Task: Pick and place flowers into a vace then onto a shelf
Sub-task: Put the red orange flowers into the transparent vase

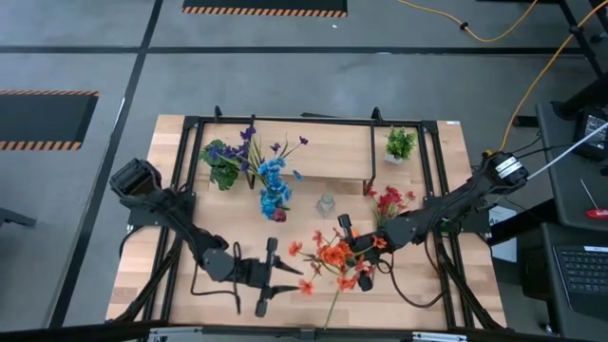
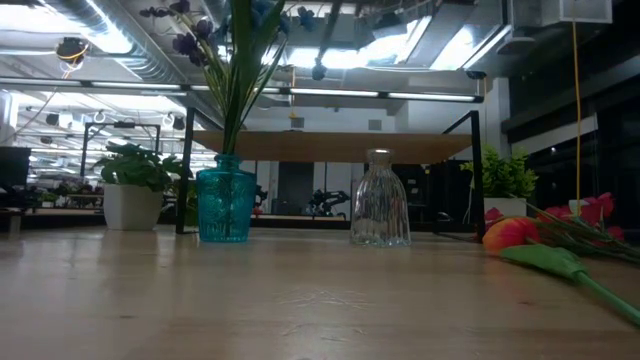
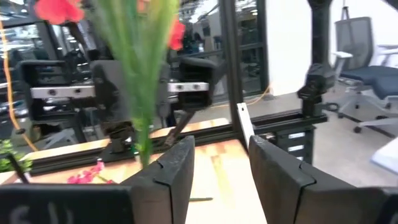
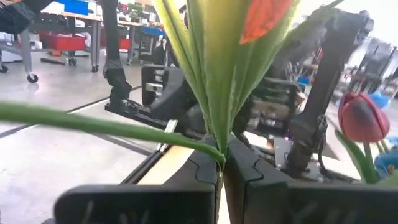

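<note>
Near the table's (image 1: 171, 275) front edge, left of centre, the left gripper (image 1: 281, 277) hangs well above the wood with its two fingers (image 3: 171, 171) spread apart and nothing between them; they point toward the orange spray just beside their tips. Toward the back left corner a leafy potted plant (image 1: 224, 163) stands left of the shelf (image 1: 323, 147), the pale plank on black legs that runs along the table's back edge. Just right of it, a blue glass vase (image 2: 224, 204) holds blue and purple flowers (image 1: 273, 180). Near the middle of the table stands a clear ribbed glass vase (image 2: 379, 211), with no stem in it. In front of that vase, toward the front edge, the orange flowers (image 1: 334, 256) hang in the right gripper (image 1: 353, 249), whose fingers are pressed together on the green stem (image 4: 217, 118), the long stem trailing toward the front edge. A red spray (image 1: 388, 201) lies on the table to the right of the clear vase. A second small potted plant (image 1: 400, 144) sits at the shelf's right end, near the back right corner.
</note>
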Controlling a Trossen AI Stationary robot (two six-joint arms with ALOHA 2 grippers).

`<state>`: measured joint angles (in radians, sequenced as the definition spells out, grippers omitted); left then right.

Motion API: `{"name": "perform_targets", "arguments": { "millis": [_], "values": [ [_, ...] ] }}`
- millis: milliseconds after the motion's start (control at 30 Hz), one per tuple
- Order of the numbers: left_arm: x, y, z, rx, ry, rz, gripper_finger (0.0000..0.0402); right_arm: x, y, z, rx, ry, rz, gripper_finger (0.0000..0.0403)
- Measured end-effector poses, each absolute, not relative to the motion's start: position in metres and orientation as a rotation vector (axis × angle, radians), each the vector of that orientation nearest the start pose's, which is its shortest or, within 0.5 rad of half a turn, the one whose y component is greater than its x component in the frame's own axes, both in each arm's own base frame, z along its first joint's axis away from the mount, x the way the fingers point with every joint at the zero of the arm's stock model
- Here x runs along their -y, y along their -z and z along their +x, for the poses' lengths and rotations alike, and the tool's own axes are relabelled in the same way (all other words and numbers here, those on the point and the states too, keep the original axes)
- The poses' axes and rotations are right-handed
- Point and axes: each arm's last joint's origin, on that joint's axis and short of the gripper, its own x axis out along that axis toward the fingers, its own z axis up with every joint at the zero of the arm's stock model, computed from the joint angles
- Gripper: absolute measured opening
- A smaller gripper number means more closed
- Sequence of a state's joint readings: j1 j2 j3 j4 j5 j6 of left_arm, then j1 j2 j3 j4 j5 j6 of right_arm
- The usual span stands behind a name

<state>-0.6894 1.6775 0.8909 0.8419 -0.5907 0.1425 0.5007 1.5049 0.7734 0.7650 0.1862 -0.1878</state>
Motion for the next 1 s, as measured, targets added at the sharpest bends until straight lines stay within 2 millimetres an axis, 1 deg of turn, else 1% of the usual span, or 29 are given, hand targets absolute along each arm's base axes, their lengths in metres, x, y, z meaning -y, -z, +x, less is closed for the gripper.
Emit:
{"name": "perform_targets", "arguments": {
  "millis": [100,200,300,433,500,533,733,1000],
  "values": [
    [0.222,-0.238,0.277,0.032,0.091,0.124,0.0135,-0.145,-0.257,0.279,0.030,-0.308,-0.162,0.0004],
    [0.229,-0.234,0.270,-0.005,0.053,0.140,0.0116,-0.136,-0.267,0.271,-0.011,-0.296,-0.160,0.0004],
    [0.234,-0.230,0.264,-0.042,0.014,0.120,0.0086,-0.124,-0.278,0.262,-0.039,-0.271,-0.154,0.0004],
    [0.236,-0.225,0.261,-0.084,0.006,0.083,0.0036,-0.107,-0.291,0.253,-0.054,-0.226,-0.165,0.0004],
    [0.236,-0.223,0.261,-0.093,0.004,0.049,0.0012,-0.098,-0.294,0.249,-0.055,-0.175,-0.174,0.0004],
    [0.236,-0.223,0.261,-0.098,0.002,0.034,0.0007,-0.093,-0.294,0.247,-0.058,-0.151,-0.176,0.0004],
    [0.234,-0.219,0.262,-0.127,-0.011,0.011,0.0001,-0.070,-0.284,0.235,-0.066,-0.080,-0.159,0.0004],
    [0.232,-0.219,0.263,-0.130,-0.022,0.013,0.0005,-0.046,-0.276,0.231,-0.053,0.014,-0.142,0.0004]
  ]
}}
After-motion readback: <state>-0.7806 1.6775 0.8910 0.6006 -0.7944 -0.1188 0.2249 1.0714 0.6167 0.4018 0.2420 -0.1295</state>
